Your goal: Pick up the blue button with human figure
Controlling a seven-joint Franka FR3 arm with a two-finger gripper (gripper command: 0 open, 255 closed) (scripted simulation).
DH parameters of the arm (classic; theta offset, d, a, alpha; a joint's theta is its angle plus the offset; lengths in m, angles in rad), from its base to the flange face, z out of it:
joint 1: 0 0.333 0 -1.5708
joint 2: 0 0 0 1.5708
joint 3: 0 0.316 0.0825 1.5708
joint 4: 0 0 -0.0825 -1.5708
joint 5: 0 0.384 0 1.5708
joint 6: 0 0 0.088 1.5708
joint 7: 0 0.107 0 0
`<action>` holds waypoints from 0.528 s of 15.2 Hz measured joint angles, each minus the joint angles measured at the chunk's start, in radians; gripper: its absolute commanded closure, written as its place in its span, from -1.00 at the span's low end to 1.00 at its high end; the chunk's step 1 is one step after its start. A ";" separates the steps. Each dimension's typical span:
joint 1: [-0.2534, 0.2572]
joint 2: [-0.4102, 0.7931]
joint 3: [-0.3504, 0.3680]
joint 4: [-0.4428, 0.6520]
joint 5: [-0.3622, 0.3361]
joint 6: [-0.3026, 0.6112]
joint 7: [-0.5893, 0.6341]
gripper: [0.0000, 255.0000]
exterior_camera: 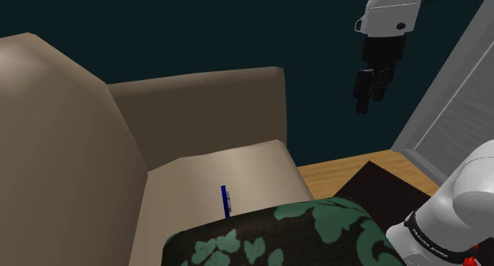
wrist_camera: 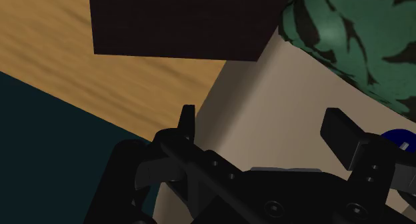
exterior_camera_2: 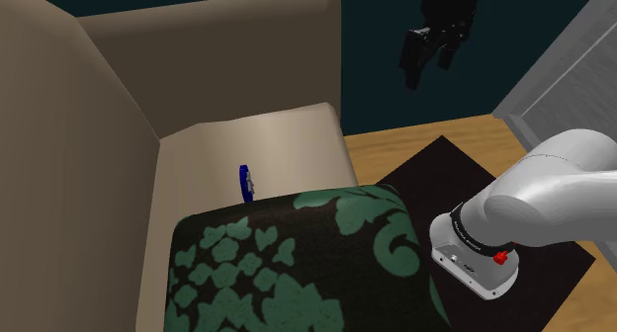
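One blue button (exterior_camera: 226,201) stands edge-on, its lower rim hidden behind the patterned cushion (exterior_camera: 317,229) on the sofa (exterior_camera: 237,165); the hand (exterior_camera: 370,96) is spread and empty.

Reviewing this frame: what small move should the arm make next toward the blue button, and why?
Probably move the open gripper toward the shoulder view's left and begin lowering. It hangs empty, high off the end of the beige sofa, while the blue button stands on edge on the seat by the green-patterned cushion, beyond one finger rather than between them.
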 measured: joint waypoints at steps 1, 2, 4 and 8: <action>0.000 0.000 0.000 0.000 0.000 0.000 0.000 -1.00; 0.002 0.001 0.012 -0.006 0.010 0.010 0.016 -1.00; 0.009 -0.003 0.052 -0.039 0.040 0.050 0.067 -1.00; 0.030 0.016 0.161 -0.070 0.120 0.131 0.205 -1.00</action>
